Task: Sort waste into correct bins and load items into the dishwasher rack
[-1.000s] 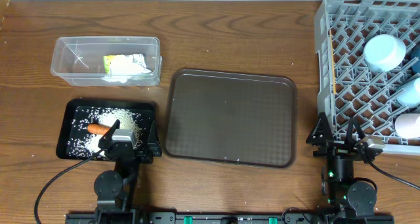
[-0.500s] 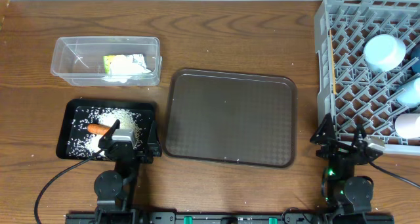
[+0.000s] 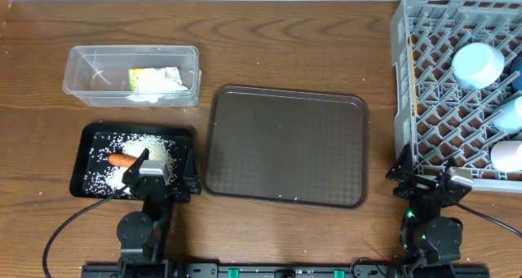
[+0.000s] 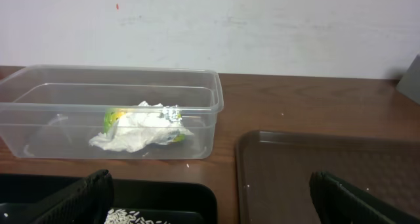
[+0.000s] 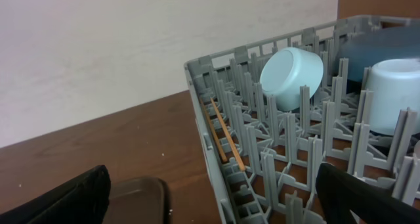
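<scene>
The clear box (image 3: 91,74) holds the yellow-green wrapper (image 3: 145,72) and crumpled tissue (image 3: 155,84); both also show in the left wrist view (image 4: 141,131). The black tray (image 3: 90,147) holds rice (image 3: 151,150) and the carrot piece (image 3: 122,159). The grey rack (image 3: 432,107) holds the light-blue bowl (image 3: 478,63), white cup (image 3: 507,156), blue dish (image 5: 377,46) and chopsticks (image 5: 223,135). My left gripper (image 3: 161,178) is open and empty at the black tray's near right corner. My right gripper (image 3: 424,176) is open and empty by the rack's near left corner.
The brown serving tray (image 3: 285,145) lies in the middle between the bins and the rack, with a few rice grains (image 3: 281,198) at its near rim. The rack's wall (image 5: 216,178) rises just right of my right gripper's centre line.
My right gripper has drawn back a little toward the table's front edge. The left arm and all objects have not moved.
</scene>
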Available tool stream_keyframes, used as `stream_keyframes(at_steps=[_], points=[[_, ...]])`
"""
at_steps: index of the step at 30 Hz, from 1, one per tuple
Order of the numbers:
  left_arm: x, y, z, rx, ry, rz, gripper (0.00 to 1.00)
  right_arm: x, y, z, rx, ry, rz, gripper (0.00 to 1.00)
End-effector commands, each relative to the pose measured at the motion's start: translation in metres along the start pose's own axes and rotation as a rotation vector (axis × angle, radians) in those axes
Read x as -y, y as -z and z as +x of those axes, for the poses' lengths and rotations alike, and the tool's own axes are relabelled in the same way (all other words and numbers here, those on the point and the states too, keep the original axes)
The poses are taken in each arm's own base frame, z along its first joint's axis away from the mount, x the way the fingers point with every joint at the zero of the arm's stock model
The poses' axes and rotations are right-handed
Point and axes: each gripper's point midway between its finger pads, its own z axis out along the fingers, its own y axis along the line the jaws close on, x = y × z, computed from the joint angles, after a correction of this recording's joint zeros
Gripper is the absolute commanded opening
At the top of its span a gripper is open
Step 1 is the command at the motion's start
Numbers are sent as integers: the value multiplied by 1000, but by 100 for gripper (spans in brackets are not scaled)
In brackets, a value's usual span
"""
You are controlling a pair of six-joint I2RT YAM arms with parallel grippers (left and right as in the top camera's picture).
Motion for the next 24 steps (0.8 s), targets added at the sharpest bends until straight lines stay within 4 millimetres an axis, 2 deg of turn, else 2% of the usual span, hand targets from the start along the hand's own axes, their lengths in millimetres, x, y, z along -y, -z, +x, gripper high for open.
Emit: stream_keyframes(at_steps=[1, 8, 19, 24], points=[[1, -1, 14, -37, -4, 8, 98, 1, 1, 1, 1, 42, 7, 99], [1, -1, 14, -37, -4, 8, 98, -15, 1, 6, -28, 39, -92, 99], [1, -1, 14, -37, -4, 8, 98, -19, 1, 13, -73, 37, -171, 99], [1, -1, 14, -37, -4, 8, 98, -21, 1, 15, -67, 174, -189, 99]])
